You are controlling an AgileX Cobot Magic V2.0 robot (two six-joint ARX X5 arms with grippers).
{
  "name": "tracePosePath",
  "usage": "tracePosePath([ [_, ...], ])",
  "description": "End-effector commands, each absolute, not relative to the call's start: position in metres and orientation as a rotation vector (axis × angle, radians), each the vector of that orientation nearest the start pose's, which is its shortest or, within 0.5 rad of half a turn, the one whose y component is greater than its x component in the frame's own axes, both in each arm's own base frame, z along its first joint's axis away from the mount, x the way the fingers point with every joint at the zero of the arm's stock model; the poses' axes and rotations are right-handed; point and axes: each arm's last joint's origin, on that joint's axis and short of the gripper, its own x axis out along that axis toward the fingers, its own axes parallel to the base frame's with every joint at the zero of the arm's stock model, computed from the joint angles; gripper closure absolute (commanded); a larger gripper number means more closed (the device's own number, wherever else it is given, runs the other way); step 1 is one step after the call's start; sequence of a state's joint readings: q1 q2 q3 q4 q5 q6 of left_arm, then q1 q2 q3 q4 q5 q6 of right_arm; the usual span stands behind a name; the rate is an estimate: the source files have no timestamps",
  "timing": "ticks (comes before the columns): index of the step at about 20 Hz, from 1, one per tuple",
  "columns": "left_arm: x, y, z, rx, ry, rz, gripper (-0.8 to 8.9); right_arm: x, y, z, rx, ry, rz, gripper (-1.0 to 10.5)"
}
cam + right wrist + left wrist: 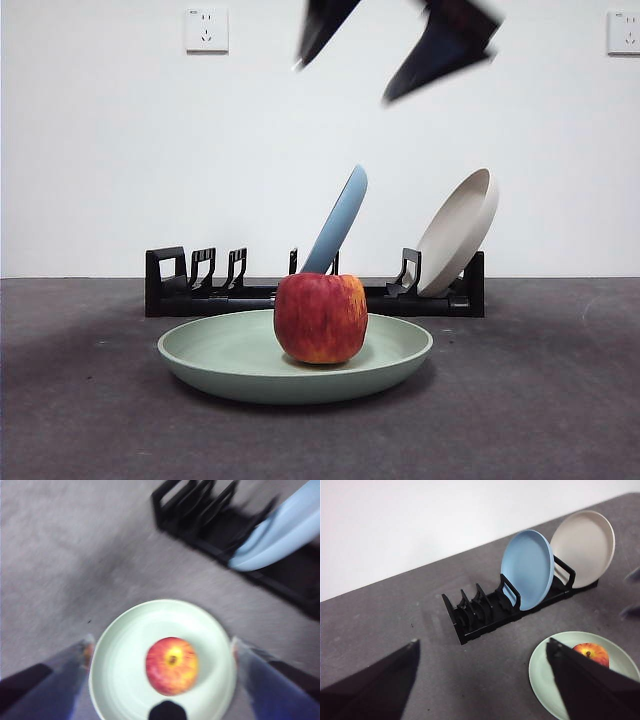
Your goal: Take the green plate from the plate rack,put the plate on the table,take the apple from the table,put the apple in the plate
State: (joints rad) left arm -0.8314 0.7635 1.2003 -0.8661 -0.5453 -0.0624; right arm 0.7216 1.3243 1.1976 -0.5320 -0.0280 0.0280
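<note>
Directly below open right end effector [160,647], apple [172,665] resting in green plate [120,650]

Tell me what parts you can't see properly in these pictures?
- The right tool, front view: blurred by motion and cut off by the top edge.
- The plate rack and blue plate, right wrist view: smeared, and the plate runs off the edge.
- The green plate and apple, left wrist view: partly covered by the left tool's dark jaw.
- The beige plate's inside, front view: it stands at a steep slant.
</note>
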Motion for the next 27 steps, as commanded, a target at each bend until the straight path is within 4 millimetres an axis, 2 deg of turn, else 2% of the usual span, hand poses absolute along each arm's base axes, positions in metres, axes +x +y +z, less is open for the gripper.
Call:
tracePosePath([
  [1,0.094,-0.08,0.402,0.273,0.36,-0.278,6.9,0.199,0.173,0.344,-0.255,0.599,0.654,8.3],
  [2,0.099,-0.086,0.4,0.305,0.373,-0.281,8.39,0.19,0.163,0.351,-0.286,0.583,0.612,9.7],
  [7,0.109,-0.098,0.399,0.332,0.366,-0.3,8.22,0.164,0.126,0.373,-0.28,0.537,0.489,9.6],
  [11,0.105,-0.086,0.402,0.294,0.361,-0.314,8.22,0.15,0.093,0.385,-0.197,0.467,0.452,9.6],
  [13,0.098,-0.076,0.403,0.259,0.358,-0.335,8.22,0.145,0.079,0.379,-0.16,0.454,0.434,9.6],
  [15,0.093,-0.067,0.397,0.228,0.342,-0.329,8.22,0.142,0.069,0.362,-0.112,0.448,0.446,9.6],
  [17,0.087,-0.061,0.383,0.182,0.322,-0.341,8.22,0.141,0.065,0.342,-0.05,0.437,0.503,9.6],
  [19,0.081,-0.054,0.364,0.145,0.297,-0.331,8.22,0.142,0.063,0.327,-0.051,0.443,0.482,9.6],
  [21,0.077,-0.051,0.353,0.136,0.297,-0.323,8.21,0.145,0.064,0.323,-0.053,0.469,0.483,9.5],
  [27,0.075,-0.049,0.341,0.183,0.416,-0.316,8.16,0.148,0.065,0.32,-0.042,0.494,0.479,9.5],
])
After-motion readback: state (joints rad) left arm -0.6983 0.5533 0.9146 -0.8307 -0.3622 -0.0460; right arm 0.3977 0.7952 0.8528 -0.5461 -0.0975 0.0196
